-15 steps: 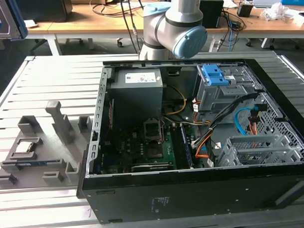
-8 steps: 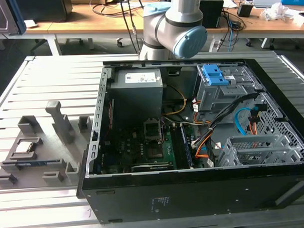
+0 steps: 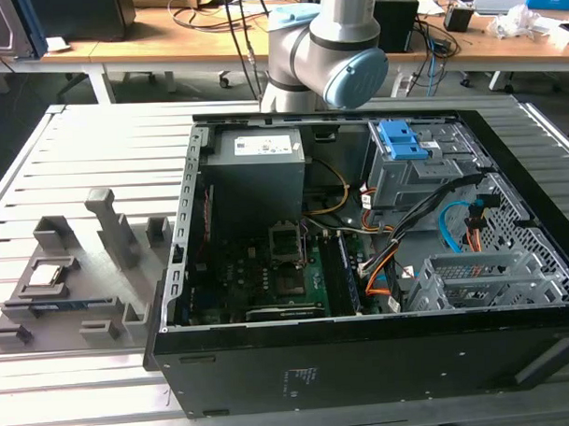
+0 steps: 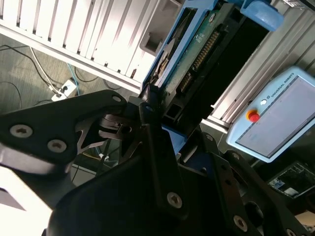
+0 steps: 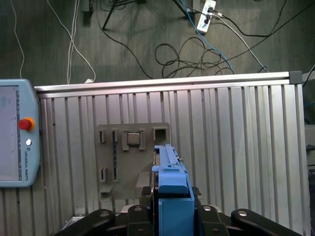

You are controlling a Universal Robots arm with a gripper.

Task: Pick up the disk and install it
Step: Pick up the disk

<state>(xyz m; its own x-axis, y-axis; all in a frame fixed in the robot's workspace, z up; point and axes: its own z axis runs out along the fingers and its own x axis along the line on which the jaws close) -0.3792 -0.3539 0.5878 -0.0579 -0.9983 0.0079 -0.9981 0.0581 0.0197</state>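
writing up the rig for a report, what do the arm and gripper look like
The arm is a thick silver-grey tube with rounded joint housings, one closed by a light blue cap. In the second wrist view the gripper is matte black, built of flat angular link plates held together with silver screw heads.

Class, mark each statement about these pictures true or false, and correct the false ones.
1. The hand grips the disk, which has a blue frame. True.
2. The computer case is closed. False: it lies open, its board showing.
3. The pendant has a red button. True.
4. The disk rests in the grey fixture plate. False: the hand holds it.
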